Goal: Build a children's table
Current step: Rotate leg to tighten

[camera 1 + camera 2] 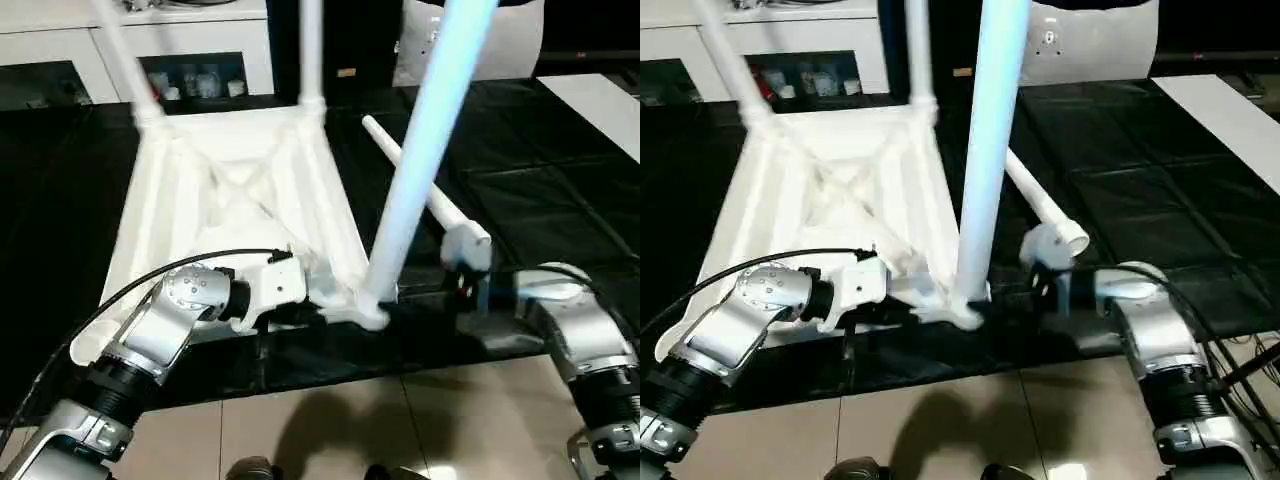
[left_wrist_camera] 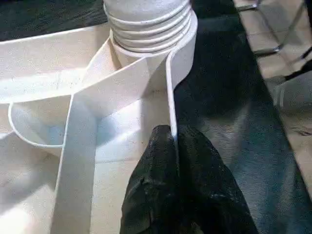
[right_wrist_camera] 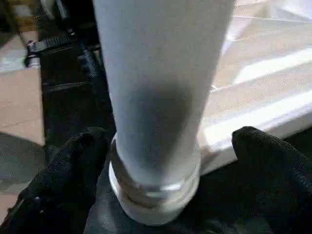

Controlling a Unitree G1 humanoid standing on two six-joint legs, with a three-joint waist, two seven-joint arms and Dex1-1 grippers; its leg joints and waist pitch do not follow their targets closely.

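Note:
The children's table (image 1: 230, 190) lies upside down on the black mat, its ribbed underside facing up. Two legs (image 1: 310, 50) stand in the far corner sockets, and a third leg (image 1: 420, 150) stands in the near right socket. Another leg (image 1: 1040, 205) lies loose on the mat to the right. My left gripper (image 2: 168, 134) is shut on the thin rim of the table just beside the near right socket. My right gripper (image 3: 170, 146) is open, with one finger (image 3: 73, 165) on each side of the third leg's base.
A white cabinet (image 1: 60, 50) with shelves stands along the back. The black mat (image 1: 560, 200) extends to the right of the table, with tile floor (image 1: 400, 420) in front of it. A white object (image 1: 1090, 40) stands at the back right.

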